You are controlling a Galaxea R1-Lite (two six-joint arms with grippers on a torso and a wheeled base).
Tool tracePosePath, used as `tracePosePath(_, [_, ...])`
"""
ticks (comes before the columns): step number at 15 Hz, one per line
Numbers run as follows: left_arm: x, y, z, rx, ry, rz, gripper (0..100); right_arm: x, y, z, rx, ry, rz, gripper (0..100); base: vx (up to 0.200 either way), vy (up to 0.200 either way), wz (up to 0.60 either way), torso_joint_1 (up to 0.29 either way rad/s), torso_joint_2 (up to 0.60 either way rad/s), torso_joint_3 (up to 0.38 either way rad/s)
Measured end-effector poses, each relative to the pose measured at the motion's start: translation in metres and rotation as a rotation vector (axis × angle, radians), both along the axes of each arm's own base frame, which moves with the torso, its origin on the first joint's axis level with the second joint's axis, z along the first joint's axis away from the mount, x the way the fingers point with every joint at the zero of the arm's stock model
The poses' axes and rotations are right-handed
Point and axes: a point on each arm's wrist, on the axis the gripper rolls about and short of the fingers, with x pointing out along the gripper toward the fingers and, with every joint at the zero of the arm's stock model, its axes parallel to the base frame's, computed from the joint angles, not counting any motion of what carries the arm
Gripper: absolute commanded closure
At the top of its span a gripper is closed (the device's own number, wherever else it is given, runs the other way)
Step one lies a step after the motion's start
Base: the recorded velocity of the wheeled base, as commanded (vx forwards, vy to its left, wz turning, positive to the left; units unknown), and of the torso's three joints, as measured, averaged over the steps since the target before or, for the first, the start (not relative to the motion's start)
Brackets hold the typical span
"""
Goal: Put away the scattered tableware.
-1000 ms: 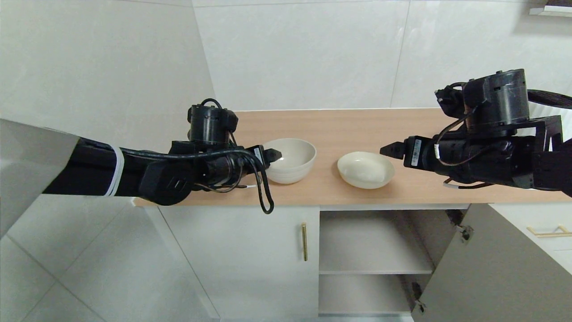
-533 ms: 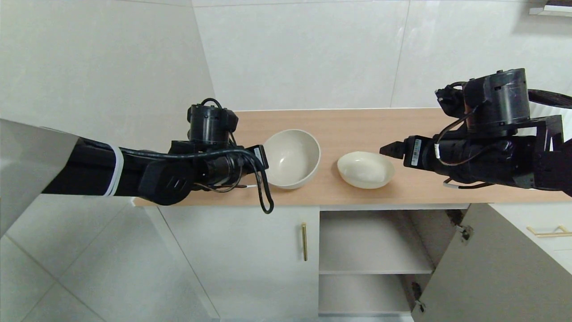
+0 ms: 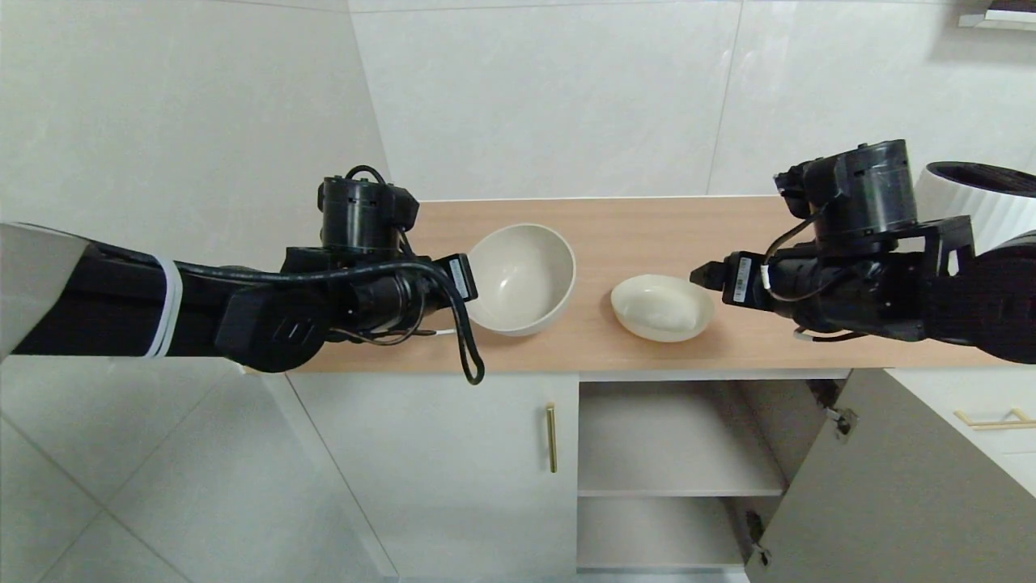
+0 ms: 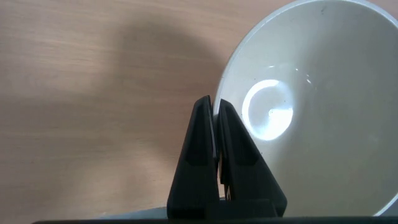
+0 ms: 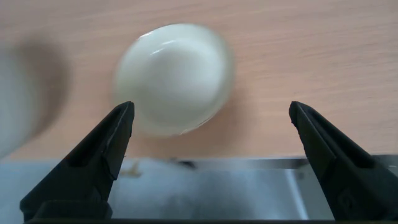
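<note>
Head view: the left gripper (image 3: 468, 279), clamped on the deep bowl's (image 3: 522, 279) rim, has tipped it, seemingly off the wooden counter (image 3: 647, 227); stowing in the open cupboard (image 3: 672, 437) probably follows; the right gripper (image 3: 702, 274), jaws apart, hovers beside the shallow dish (image 3: 662, 308), which sits on the counter.

My head camera looks down from well back over the light wooden worktop (image 3: 647, 227). Wrist cameras face it closely: left shares the deep cream ceramic bowl (image 3: 522, 279), right the shallow white dish (image 3: 664, 308).

I am in a kitchen: a wooden countertop (image 3: 647, 227) runs under a white tiled wall (image 3: 550, 97), with white cupboards (image 3: 453, 470) below, one open on bare shelves (image 3: 672, 465).
</note>
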Motion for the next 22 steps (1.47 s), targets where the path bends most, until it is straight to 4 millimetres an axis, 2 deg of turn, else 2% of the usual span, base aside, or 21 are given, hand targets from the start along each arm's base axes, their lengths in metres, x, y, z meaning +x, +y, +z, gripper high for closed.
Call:
tracePosePath(6, [-0.023,0.007,0.012,-0.044,0.006,-0.109,100,0.039,0.005,-0.027,-0.022,0.035,-0.119,0,0.000,0.000,0.00,0.000,0.00,0.000])
tracePosePath(12, [-0.027,0.009,0.016,-0.048,-0.003,-0.109,100,0.070,-0.003,-0.050,-0.015,0.069,-0.185,0,0.000,0.000,0.00,0.000,0.00,0.000])
tracePosePath(16, [-0.027,0.009,0.017,-0.048,-0.005,-0.109,100,0.081,-0.005,-0.059,-0.001,0.080,-0.207,0,0.000,0.000,0.00,0.000,0.00,0.000])
tracePosePath(17, [-0.027,0.009,0.016,-0.048,-0.004,-0.109,100,0.081,-0.005,-0.060,-0.001,0.082,-0.207,100,0.000,0.000,0.00,0.000,0.00,0.000])
tracePosePath(22, [-0.027,0.009,0.016,-0.048,-0.005,-0.110,100,0.081,-0.003,-0.062,-0.002,0.089,-0.200,100,0.000,0.000,0.00,0.000,0.00,0.000])
